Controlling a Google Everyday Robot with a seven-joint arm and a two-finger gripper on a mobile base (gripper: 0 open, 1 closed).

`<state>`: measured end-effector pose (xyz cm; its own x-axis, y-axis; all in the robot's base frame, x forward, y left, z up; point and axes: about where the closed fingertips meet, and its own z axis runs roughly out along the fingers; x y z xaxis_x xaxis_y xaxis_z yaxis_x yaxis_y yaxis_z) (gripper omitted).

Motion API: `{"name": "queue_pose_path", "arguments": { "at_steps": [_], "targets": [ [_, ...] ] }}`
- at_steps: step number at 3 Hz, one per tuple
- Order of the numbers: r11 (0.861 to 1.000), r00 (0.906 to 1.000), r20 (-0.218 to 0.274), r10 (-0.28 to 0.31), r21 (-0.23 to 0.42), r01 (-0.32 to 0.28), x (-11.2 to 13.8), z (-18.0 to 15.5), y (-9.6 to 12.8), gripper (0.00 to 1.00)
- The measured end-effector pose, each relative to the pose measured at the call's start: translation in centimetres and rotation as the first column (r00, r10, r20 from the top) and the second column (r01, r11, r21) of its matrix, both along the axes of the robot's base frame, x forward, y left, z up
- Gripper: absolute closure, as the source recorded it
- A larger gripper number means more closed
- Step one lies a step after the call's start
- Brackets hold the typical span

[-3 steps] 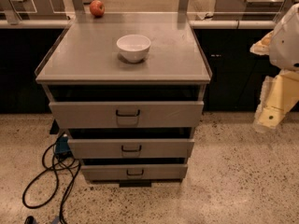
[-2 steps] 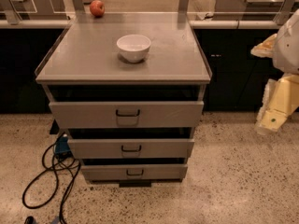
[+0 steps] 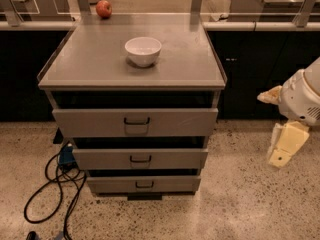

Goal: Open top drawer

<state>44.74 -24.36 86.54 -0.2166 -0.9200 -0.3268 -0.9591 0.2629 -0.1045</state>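
The top drawer [image 3: 135, 122] is the widest grey metal drawer of three, just under the cabinet's top, with a small black wire handle [image 3: 136, 120] centred on its front. Two narrower grey drawers [image 3: 140, 159] sit below it. My gripper [image 3: 283, 149] hangs at the right edge of the view, beside the cabinet's right side and well clear of the drawer fronts, at about the height of the cabinet top. It holds nothing.
A white bowl [image 3: 143, 50] stands on the grey cabinet top [image 3: 90, 64]; a red apple [image 3: 103, 8] lies at its back left. Black cables [image 3: 55, 184] coil on the speckled floor at the left. Dark counters run behind.
My arm has shifted slightly at the right edge, the gripper moving down and a little left. The drawers, bowl and apple have not moved.
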Motion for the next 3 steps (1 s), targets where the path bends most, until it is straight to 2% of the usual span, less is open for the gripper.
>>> {"name": "queue_pose_path", "arguments": {
  "at_steps": [1, 2, 3],
  "targets": [
    [0.998, 0.9981, -0.041, 0.046, 0.043, -0.044, 2.4, -5.3, 0.2, 0.00],
    [0.991, 0.9940, -0.040, 0.102, 0.096, -0.098, 4.8, -8.5, 1.1, 0.00],
    [0.966, 0.9782, 0.040, 0.204, 0.154, -0.208, 7.8, -9.5, 3.7, 0.00]
  ]
}}
